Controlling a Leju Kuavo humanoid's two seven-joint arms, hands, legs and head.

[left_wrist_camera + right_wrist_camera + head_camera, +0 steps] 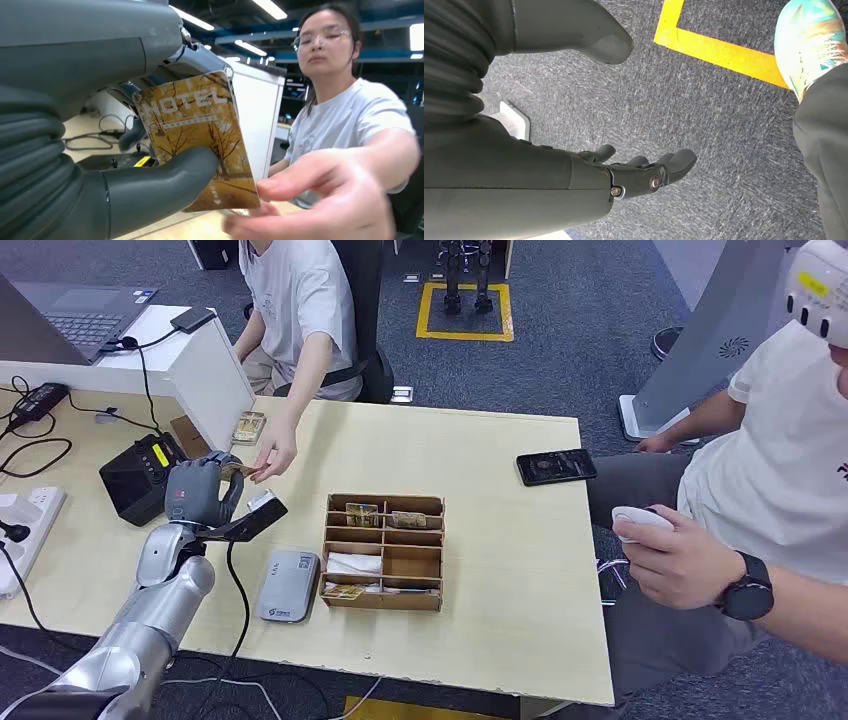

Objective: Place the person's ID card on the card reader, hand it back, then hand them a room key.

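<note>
My left hand (205, 492) is raised over the table's left side and pinches a yellow-brown card printed HOTEL (200, 137) between thumb and fingers. The room key card (240, 471) shows as a small edge at my fingertips in the head view. A person's hand (273, 455) reaches from across the table and touches the card's far end; up close the person's fingers (310, 200) close on its lower corner. The grey card reader (286, 586) lies flat on the table below my hand. My right hand (644, 175) hangs over the carpet floor, fingers apart, holding nothing.
A wooden compartment tray (384, 551) with cards stands right of the reader. A black device (140, 478) sits left of my hand, a phone (556, 466) lies far right. A second person (760, 510) sits at the right holding a white controller. Cables and a power strip (25, 525) line the left edge.
</note>
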